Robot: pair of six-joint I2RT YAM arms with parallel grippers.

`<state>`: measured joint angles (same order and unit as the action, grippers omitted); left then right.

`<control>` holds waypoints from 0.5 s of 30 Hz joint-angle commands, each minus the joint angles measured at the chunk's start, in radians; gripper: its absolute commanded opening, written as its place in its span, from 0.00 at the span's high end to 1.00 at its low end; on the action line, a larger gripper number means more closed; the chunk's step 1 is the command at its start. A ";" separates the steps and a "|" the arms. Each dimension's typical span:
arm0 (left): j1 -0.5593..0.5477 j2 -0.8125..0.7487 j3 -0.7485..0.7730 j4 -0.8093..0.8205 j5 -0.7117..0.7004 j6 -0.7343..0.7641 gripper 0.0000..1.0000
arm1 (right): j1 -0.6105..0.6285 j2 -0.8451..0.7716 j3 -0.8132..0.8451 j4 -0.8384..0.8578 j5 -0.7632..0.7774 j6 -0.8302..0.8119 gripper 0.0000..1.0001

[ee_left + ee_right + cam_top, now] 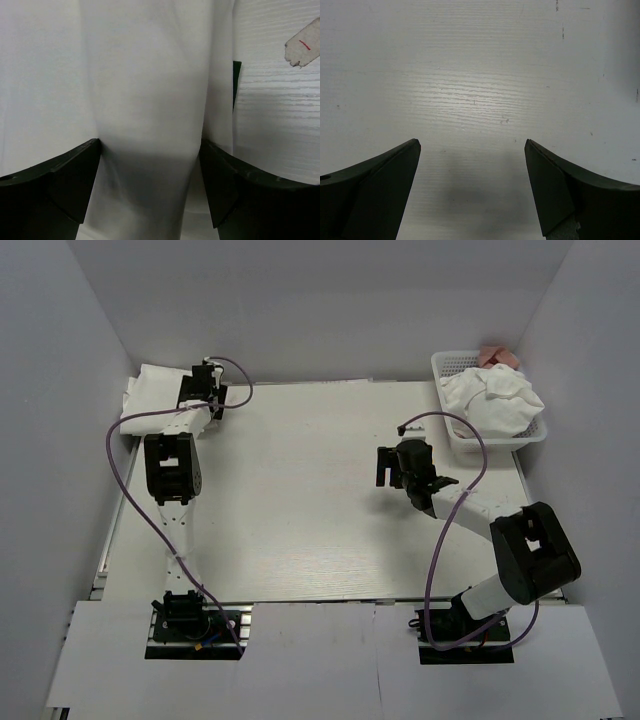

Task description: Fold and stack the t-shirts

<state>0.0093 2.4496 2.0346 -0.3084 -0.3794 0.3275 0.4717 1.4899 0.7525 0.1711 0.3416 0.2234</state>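
A flat white folded t-shirt (150, 390) lies at the table's far left corner. My left gripper (208, 380) is down on its right edge. In the left wrist view the gripper (150, 165) has its jaws wide apart, with a rounded fold of the white t-shirt (145, 90) filling the gap between them. More crumpled white t-shirts (495, 400) are heaped in a basket at the back right. My right gripper (386, 466) hovers over the bare table right of centre. In the right wrist view it (472, 165) is open and empty. No red print shows.
The white plastic basket (441, 362) stands at the back right corner, with a pinkish object (498, 355) behind the heap. Grey walls enclose the table on three sides. A small torn tape piece with a red mark (301, 48) sticks to the table (270, 110) beside the folded shirt.
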 commanded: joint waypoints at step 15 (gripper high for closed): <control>-0.003 -0.037 0.085 -0.014 -0.038 -0.079 0.81 | 0.002 0.029 0.061 -0.016 0.013 -0.013 0.10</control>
<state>0.0078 2.4470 2.0624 -0.3187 -0.4023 0.2745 0.4717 1.5124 0.7689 0.1543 0.3416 0.2230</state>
